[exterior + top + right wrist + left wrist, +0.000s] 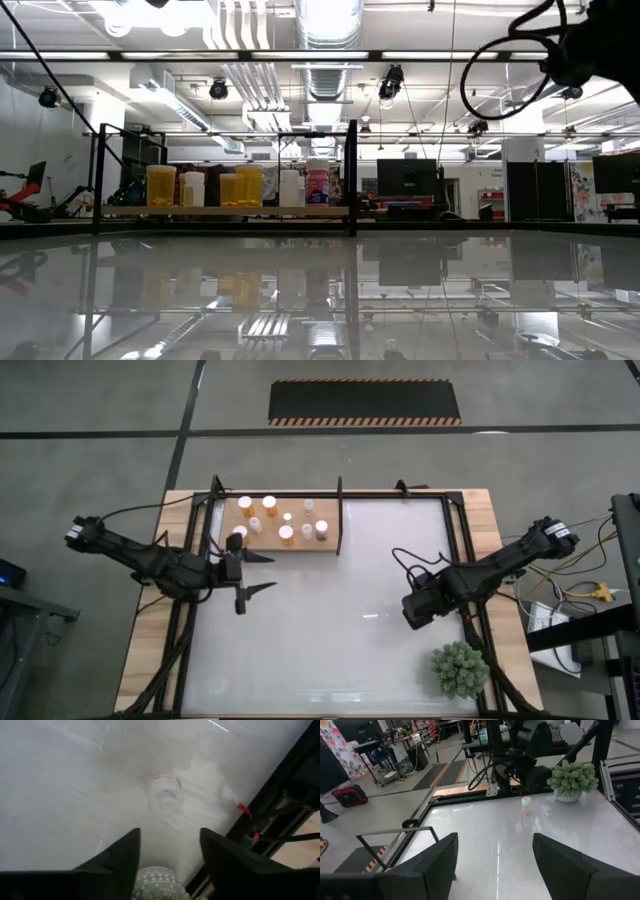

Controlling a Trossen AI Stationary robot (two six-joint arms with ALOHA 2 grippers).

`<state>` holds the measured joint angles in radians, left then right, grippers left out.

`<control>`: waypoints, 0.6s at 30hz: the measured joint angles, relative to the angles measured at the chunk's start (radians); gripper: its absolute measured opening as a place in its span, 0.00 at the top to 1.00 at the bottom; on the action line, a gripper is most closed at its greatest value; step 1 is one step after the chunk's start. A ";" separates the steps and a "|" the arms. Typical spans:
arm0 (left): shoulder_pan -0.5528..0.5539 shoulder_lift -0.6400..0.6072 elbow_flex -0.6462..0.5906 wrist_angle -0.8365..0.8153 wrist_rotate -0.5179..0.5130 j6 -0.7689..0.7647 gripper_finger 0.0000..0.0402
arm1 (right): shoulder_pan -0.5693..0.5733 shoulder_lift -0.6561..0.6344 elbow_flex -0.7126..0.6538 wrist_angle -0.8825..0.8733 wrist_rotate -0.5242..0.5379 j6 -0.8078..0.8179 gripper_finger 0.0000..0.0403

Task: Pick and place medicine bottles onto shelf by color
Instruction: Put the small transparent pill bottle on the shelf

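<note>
The bottles [286, 533] stand on the shelf [328, 546] at the tabletop's far-left corner — left gripper [262, 573] open and empty beside it, right gripper [167, 851] open too — sorting looks almost done.

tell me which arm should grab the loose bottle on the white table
Right. The bottle sits just ahead of the right gripper, whose fingers are open. The left gripper is across the table beside the shelf.

Glossy white tabletop [330, 620]; pale matt wood shelf [330, 546], black metal frame [340, 520].
</note>
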<state>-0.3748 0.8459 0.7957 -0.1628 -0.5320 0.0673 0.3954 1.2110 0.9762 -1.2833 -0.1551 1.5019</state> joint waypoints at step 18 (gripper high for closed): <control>0.000 -0.131 -0.089 -0.038 -0.003 0.031 0.40 | -0.001 0.002 -0.172 0.241 0.026 0.202 0.32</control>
<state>-0.3748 0.7154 0.7063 -0.2007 -0.5346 0.0981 0.3943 1.2129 0.8042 -1.0418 -0.1287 1.7035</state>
